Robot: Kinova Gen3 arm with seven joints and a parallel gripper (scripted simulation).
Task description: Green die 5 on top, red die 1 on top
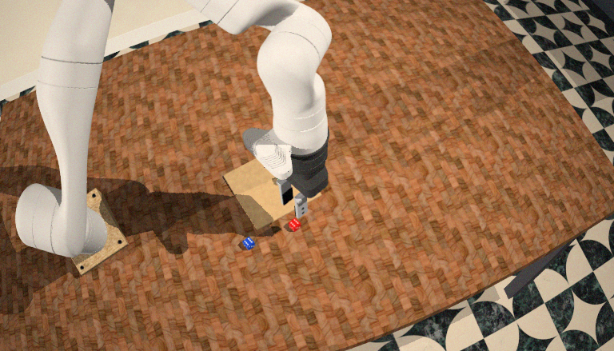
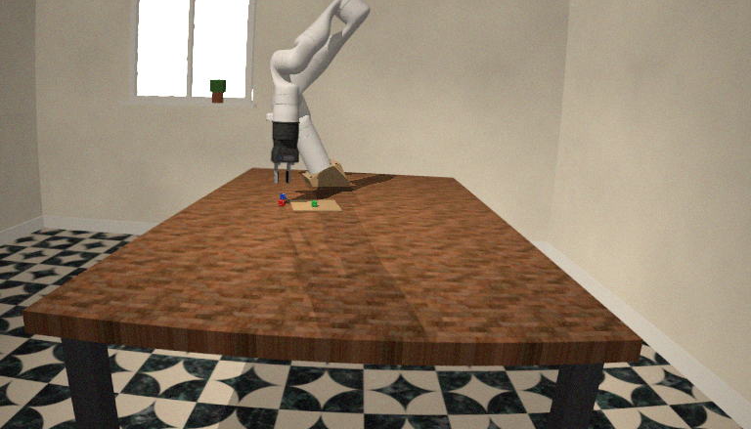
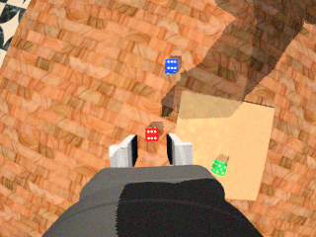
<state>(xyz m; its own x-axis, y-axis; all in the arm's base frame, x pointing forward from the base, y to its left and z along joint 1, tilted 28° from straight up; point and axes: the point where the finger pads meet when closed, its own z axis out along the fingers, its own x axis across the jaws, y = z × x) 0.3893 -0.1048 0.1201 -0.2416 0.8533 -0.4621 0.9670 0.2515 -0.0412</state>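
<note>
The green die lies on the tan mat; its top seems to show 5, but the pips are blurred. It is hidden in the top view. The red die lies on the table beside the mat, 6 on top. The blue die lies on the table off the mat, 6 on top. My gripper is partly open and empty, above the table. In the wrist view the red die shows between the fingertips, below them.
The wooden table carries the arm's base plate. The arm's shadow falls across one corner of the mat. The blue die lies nearer the base than the red die.
</note>
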